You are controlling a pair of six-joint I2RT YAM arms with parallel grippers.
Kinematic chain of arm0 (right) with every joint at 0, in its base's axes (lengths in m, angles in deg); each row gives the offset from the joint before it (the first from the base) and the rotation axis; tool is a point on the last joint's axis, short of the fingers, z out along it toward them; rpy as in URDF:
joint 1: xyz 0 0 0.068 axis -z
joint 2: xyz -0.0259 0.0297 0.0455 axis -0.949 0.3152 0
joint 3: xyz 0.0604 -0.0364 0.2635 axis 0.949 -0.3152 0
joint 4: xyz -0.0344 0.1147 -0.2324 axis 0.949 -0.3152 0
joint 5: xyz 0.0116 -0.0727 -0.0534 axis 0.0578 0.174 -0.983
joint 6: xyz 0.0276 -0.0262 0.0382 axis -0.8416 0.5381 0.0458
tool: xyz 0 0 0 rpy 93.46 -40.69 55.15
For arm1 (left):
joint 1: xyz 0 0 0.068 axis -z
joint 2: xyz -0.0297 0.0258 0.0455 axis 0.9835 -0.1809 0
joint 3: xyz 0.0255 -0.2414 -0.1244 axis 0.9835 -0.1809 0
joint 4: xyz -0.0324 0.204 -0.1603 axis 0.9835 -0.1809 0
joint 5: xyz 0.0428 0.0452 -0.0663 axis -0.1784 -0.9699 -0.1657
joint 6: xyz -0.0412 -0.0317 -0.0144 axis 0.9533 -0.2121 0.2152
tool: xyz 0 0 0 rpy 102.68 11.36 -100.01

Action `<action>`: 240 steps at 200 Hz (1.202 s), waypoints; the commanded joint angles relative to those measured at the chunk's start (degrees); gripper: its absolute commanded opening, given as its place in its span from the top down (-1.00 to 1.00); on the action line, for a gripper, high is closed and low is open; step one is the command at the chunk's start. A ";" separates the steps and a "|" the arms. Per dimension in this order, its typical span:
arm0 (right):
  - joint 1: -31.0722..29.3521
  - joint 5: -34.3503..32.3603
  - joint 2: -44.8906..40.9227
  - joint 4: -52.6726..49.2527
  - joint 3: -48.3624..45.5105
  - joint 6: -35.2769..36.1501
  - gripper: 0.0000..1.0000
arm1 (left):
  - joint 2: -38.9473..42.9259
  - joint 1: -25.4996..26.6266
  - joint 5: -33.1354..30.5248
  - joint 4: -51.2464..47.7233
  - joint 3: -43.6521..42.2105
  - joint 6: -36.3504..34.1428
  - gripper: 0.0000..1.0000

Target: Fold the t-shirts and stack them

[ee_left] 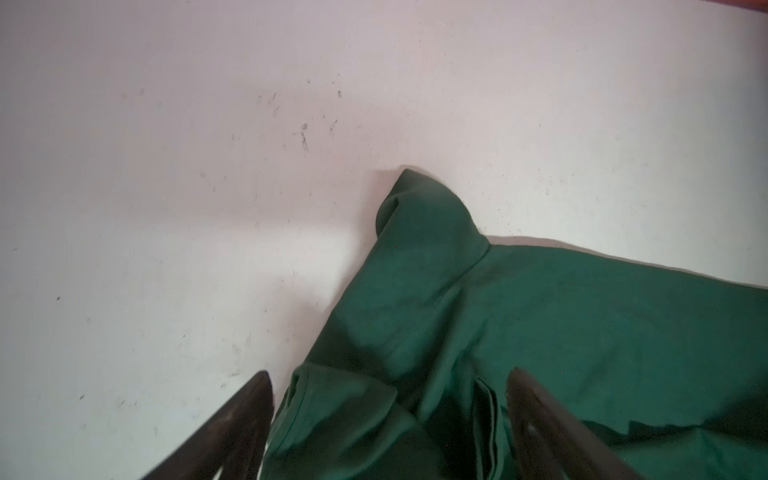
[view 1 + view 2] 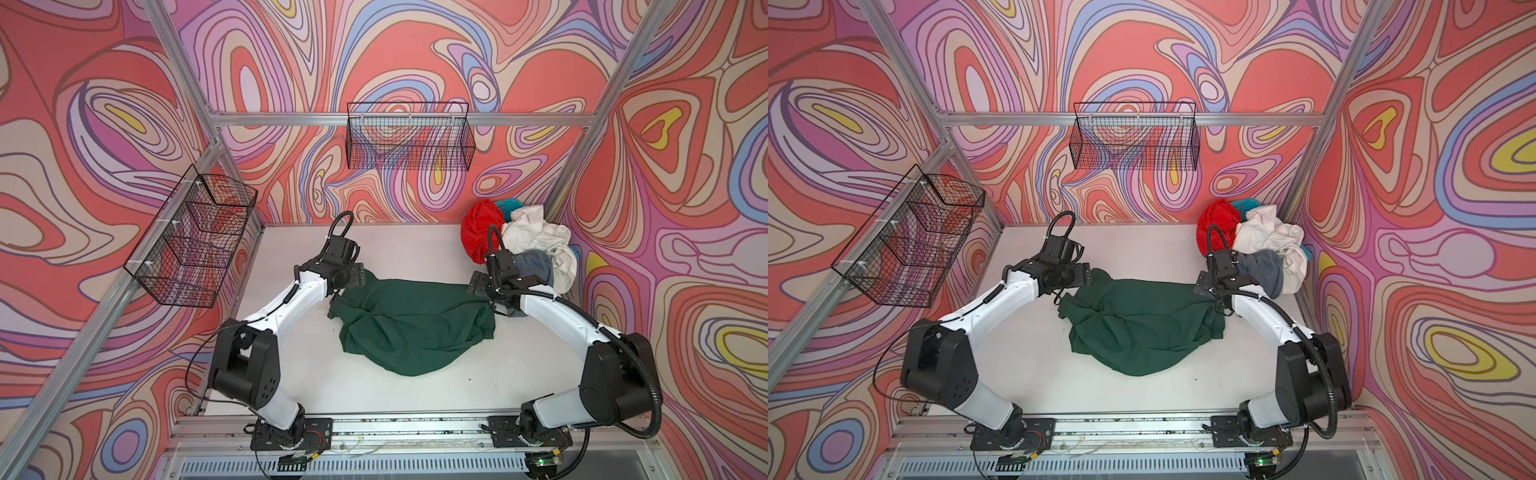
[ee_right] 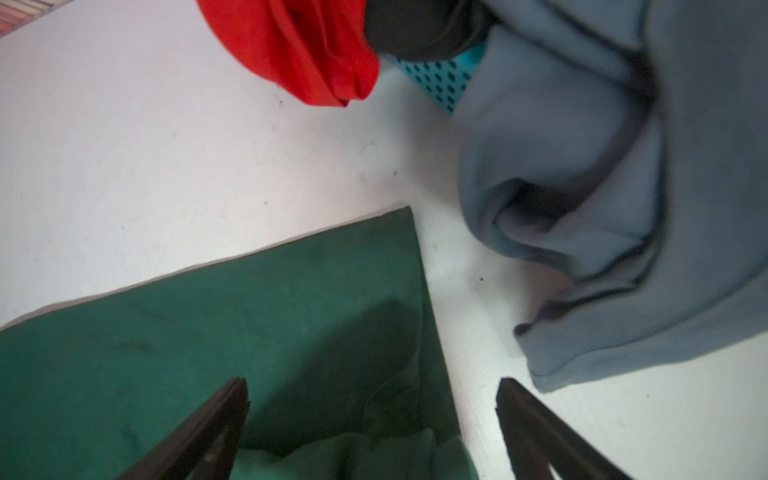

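A dark green t-shirt (image 2: 415, 328) (image 2: 1142, 328) lies rumpled on the middle of the white table. My left gripper (image 1: 389, 374) hangs open over its far left corner, with bunched green cloth (image 1: 540, 332) lying between and below the fingers. My right gripper (image 3: 372, 380) is open over the far right corner of the green shirt (image 3: 249, 332), one finger above the cloth and one above bare table. A red t-shirt (image 2: 478, 232), an off-white one (image 2: 536, 237) and a grey-blue one (image 2: 536, 266) (image 3: 582, 166) are heaped at the back right.
The heap covers a turquoise mesh basket (image 2: 505, 204) (image 3: 432, 79) in the back right corner. Black wire baskets hang on the back wall (image 2: 409, 137) and the left wall (image 2: 195, 237). Bare table (image 2: 395, 249) shows behind the green shirt and in front of it.
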 commanded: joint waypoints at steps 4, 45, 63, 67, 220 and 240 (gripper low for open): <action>1.94 3.10 0.32 0.14 -0.30 2.68 -0.96 | -7.12 0.03 -0.64 -0.73 3.57 -3.59 -0.72; 2.10 5.69 2.82 2.74 -0.41 3.33 -0.94 | -14.51 0.15 -2.54 0.32 7.91 -4.37 -0.60; 2.13 6.47 4.10 3.29 -0.69 3.70 -0.92 | -17.81 0.10 -4.04 -1.29 11.30 -5.00 -0.59; 2.12 6.67 4.46 3.31 -0.67 3.72 -0.91 | -18.54 0.14 -4.49 -1.78 12.16 -5.00 -0.59; 2.07 9.20 4.76 5.95 -3.55 2.84 -0.89 | -31.91 0.02 1.05 -2.99 22.86 -4.99 0.06; 2.12 9.18 4.67 5.66 -2.99 3.32 -0.89 | -32.94 -0.49 1.81 -3.18 23.70 -5.18 0.49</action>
